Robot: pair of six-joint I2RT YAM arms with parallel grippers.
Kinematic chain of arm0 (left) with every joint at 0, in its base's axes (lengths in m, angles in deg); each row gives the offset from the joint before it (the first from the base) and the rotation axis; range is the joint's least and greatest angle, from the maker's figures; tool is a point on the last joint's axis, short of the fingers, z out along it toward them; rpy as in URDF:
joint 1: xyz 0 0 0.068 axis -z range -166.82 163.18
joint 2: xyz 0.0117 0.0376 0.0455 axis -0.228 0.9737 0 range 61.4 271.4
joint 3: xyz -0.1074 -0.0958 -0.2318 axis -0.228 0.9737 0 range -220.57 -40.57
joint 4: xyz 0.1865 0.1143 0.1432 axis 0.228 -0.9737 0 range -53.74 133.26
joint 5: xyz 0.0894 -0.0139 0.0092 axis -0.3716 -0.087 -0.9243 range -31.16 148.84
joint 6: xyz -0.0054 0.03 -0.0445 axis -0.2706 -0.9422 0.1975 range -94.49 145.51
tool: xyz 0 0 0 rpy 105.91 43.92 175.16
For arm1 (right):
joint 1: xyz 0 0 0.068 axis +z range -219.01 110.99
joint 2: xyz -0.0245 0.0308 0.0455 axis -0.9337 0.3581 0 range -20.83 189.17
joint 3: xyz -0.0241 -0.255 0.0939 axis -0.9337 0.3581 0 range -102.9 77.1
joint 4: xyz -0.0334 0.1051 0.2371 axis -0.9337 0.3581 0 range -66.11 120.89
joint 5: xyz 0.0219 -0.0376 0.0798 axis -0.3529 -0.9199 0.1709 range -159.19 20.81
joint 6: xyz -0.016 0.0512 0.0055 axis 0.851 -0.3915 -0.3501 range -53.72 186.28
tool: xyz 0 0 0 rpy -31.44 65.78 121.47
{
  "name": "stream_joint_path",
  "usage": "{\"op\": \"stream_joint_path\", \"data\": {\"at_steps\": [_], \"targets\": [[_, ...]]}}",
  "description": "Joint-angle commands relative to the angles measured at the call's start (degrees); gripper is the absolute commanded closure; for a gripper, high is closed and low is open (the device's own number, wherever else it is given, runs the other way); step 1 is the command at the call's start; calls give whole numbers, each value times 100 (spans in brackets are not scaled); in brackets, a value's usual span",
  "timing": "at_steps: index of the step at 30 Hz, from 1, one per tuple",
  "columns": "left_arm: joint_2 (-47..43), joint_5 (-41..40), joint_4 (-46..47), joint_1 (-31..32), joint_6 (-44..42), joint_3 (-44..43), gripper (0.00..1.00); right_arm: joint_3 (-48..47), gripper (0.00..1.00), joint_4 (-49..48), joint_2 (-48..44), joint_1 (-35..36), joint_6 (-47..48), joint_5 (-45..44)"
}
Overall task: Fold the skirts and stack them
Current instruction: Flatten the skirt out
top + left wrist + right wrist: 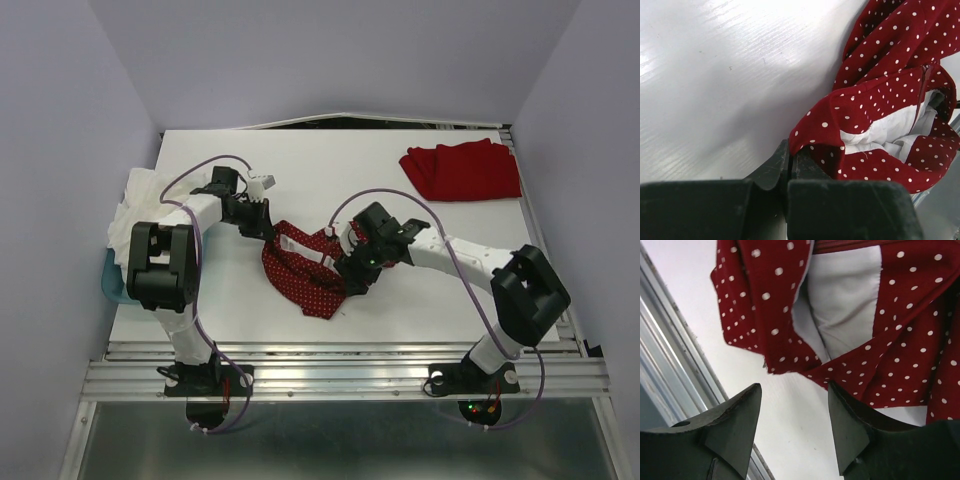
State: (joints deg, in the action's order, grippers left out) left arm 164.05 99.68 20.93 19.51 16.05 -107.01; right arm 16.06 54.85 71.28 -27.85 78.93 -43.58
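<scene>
The dark red polka-dot skirt [305, 272] lies crumpled mid-table, its white lining showing in the left wrist view [880, 125] and the right wrist view [845, 315]. My left gripper [270, 228] is shut on the skirt's upper left edge; its closed fingertips [790, 157] pinch the cloth. My right gripper [350, 272] is open at the skirt's right side, its fingers [847, 432] just above the table with bare table between them and the cloth edge beside the right finger. The plain bright red skirt [463, 170] lies folded at the far right.
A pile of white cloth [135, 215] over a blue container [112, 285] sits at the table's left edge. The table's metal front rail [340, 365] runs near the right gripper and shows in the right wrist view [670, 370].
</scene>
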Motion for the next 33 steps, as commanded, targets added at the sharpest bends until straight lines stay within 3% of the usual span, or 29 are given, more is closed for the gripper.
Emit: {"op": "stream_joint_path", "data": {"at_steps": [1,4,6,7,10,14,16,26,28,31,33], "targets": [[-158,126,9,0,40,-36,100,-311,39,-398,367,66,-428,57],[-149,135,-9,0,40,-63,100,-444,39,-433,578,67,-709,-2],[-158,126,-8,0,40,-63,100,-540,44,-433,746,67,-842,-457],[-166,117,-9,0,40,-54,100,-593,48,-398,851,67,-886,-599],[-271,126,-17,0,-65,-19,100,-620,75,-424,669,67,-860,-1345],[-570,135,0,-9,-337,43,100,-541,96,-380,194,-144,-545,-1882],[-780,178,0,-9,-522,69,100,-585,99,-161,-228,-231,-168,-1963],[-1607,-251,-509,17,-2104,349,100,-901,99,657,-888,-978,1618,-2051],[-1704,-313,-536,79,-2244,429,100,-1006,94,700,-775,-1031,1784,-1990],[-1853,-602,-536,411,-2491,605,92,-1226,67,885,-546,-1172,1698,-1928],[-1941,-726,-449,579,-2526,780,79,-1279,45,982,-423,-1225,1531,-1692]]}}
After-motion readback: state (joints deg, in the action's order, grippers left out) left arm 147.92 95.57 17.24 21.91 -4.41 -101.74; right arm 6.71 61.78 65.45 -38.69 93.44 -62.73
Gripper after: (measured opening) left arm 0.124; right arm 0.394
